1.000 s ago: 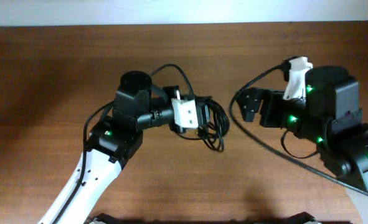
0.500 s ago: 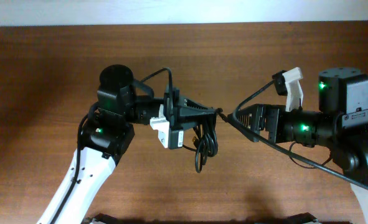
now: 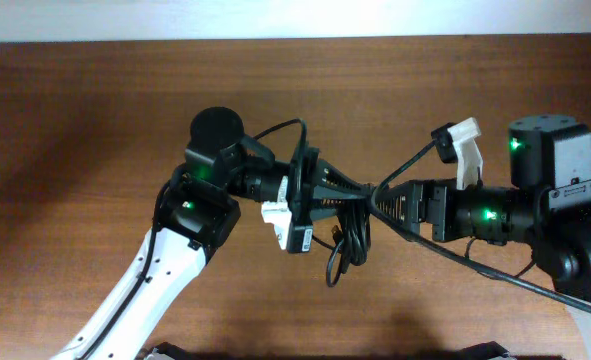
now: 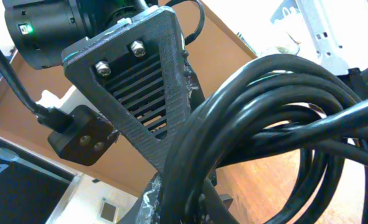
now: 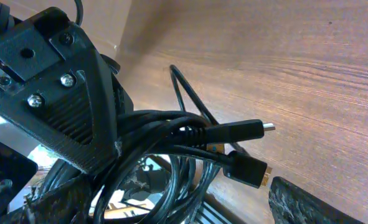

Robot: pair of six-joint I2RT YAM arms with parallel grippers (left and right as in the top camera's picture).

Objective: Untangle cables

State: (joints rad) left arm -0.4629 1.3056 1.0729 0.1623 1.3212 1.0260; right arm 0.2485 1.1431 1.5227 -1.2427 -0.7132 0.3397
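Observation:
The cables point(image 3: 348, 238) are a bundle of thin black cords hanging in loops above the table's middle. My left gripper point(image 3: 361, 190) is shut on the top of the bundle; in the left wrist view the cords point(image 4: 264, 112) fill the frame and run down into my pinched jaws point(image 4: 190, 202). My right gripper point(image 3: 385, 200) faces it from the right, open, one finger point(image 5: 314, 205) on each side of the loops point(image 5: 171, 155). A silver-tipped plug point(image 5: 249, 129) and a gold-tipped plug point(image 5: 252, 171) stick out to the right.
A brown wooden table point(image 3: 75, 150) lies below both arms. A white wall strip point(image 3: 275, 15) runs along the far edge. The right arm's own thick black cable point(image 3: 475, 262) slants across the right side, and a white bracket point(image 3: 465, 145) sits on its wrist.
My left gripper has lifted and carried the bundle to the right. The right gripper has turned and come left until its fingers straddle the loops, closing slightly.

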